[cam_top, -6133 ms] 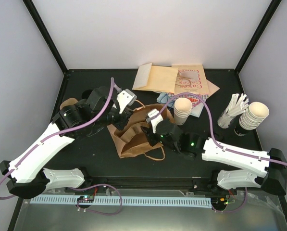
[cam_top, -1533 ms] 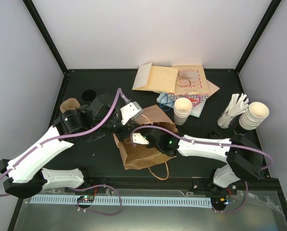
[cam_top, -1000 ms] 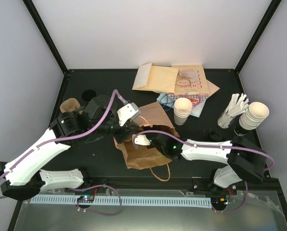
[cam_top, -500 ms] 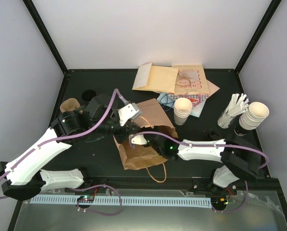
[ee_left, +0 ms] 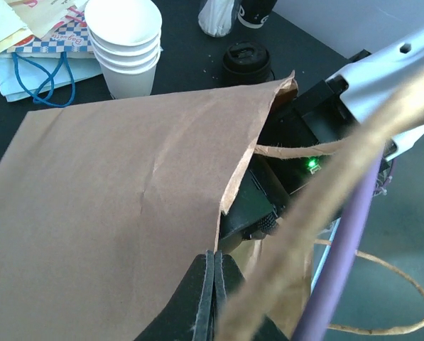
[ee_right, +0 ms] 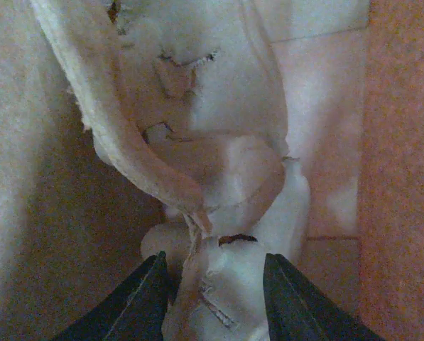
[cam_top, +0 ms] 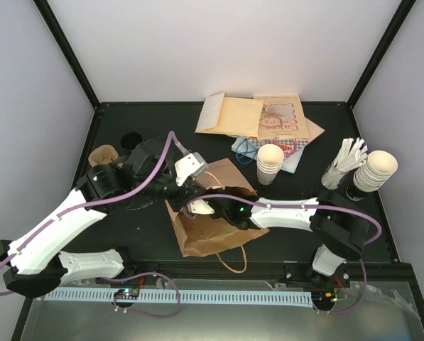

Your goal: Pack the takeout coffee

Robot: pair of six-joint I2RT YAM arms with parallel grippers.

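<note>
A brown paper bag stands upright mid-table, its mouth facing up. My left gripper is shut on the bag's upper edge and holds the mouth up; the overhead view shows the left gripper at that edge. The right arm reaches into the bag from the right. Inside, my right gripper has its jaws apart around a pale whitish shape beneath a twisted paper handle. I cannot tell whether this shape is the takeout coffee; no lidded cup shows clearly.
A stack of cream cups stands right of the bag, and another stack beside white sticks in a holder. Flat paper bags lie at the back. A black lid sits by the right arm and a brown piece at left.
The right gripper has pushed further left inside the bag and has gone deeper. The bag has shifted slightly. The left gripper has kept its hold on the edge.
</note>
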